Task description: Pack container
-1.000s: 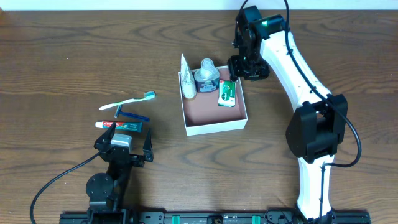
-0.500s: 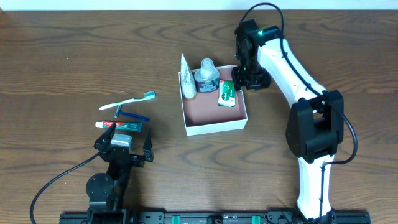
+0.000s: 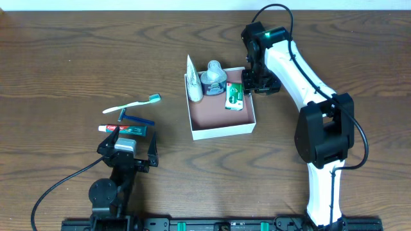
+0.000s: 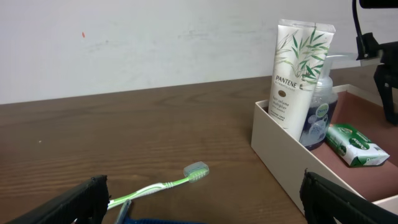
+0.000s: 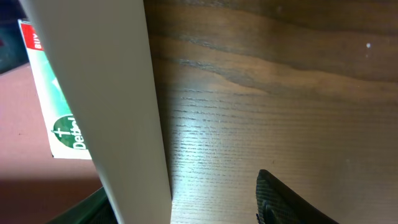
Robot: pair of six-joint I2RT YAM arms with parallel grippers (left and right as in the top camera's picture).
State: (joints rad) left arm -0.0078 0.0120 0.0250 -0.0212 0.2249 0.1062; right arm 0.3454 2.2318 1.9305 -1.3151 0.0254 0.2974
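Note:
The white box (image 3: 221, 131) holds an upright Pantene tube (image 3: 192, 83), a pump bottle (image 3: 213, 77) and a green soap pack (image 3: 234, 96). My right gripper (image 3: 258, 83) is open astride the box's right wall near its far corner. In the right wrist view the wall (image 5: 112, 93) runs between the jaws of my right gripper (image 5: 186, 208), with the soap pack (image 5: 62, 118) on the inner side. A green toothbrush (image 3: 131, 104), a blue razor (image 3: 138, 119) and a toothpaste tube (image 3: 125, 129) lie on the table at left. My left gripper (image 3: 130, 146) rests open just in front of them, holding nothing.
In the left wrist view, the toothbrush (image 4: 165, 185) and the razor (image 4: 124, 211) lie between the fingers of my left gripper (image 4: 208, 205), and the box (image 4: 280, 155) stands to the right. A black cable (image 3: 51, 189) loops out to the left of the left arm.
My right gripper has shifted a little toward the front, coming down along the box's right wall. The left arm and the loose items have not moved.

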